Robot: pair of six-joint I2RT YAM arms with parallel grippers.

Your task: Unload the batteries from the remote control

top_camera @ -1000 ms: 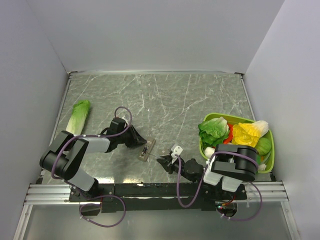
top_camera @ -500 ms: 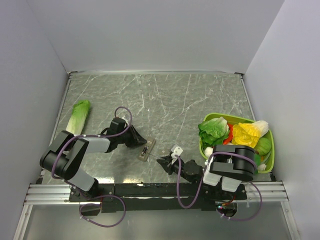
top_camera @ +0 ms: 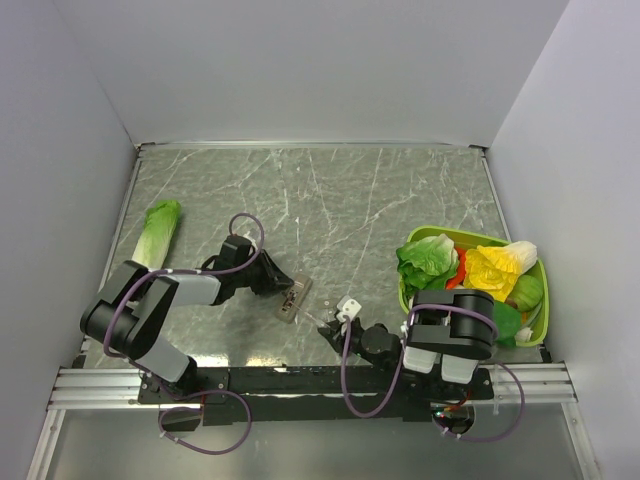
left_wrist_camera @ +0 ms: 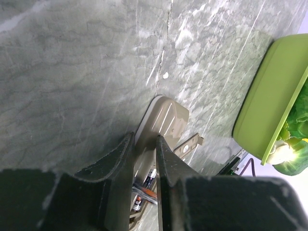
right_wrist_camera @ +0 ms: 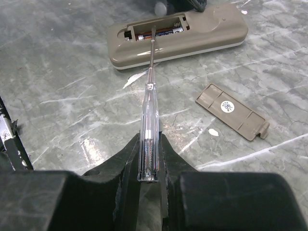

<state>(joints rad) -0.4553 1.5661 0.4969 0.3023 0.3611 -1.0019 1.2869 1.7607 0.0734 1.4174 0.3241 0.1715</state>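
Observation:
The remote control lies grey-tan face down at the table's front middle, its battery recess open. My left gripper is shut on its far end; the left wrist view shows its jaws clamped on the remote's sides. Two batteries sit in the recess, also seen in the left wrist view. My right gripper is shut on a clear-handled screwdriver. The screwdriver's metal tip reaches into the recess of the remote, at the batteries.
The loose battery cover lies flat on the table beside the remote, right of the screwdriver. A green tray of vegetables stands at the right. A long pale-green cabbage lies at the left.
My right wrist has sunk lower and drawn slightly toward the near edge, with the screwdriver still pointing at the remote. The left gripper and the remote have stayed in place.

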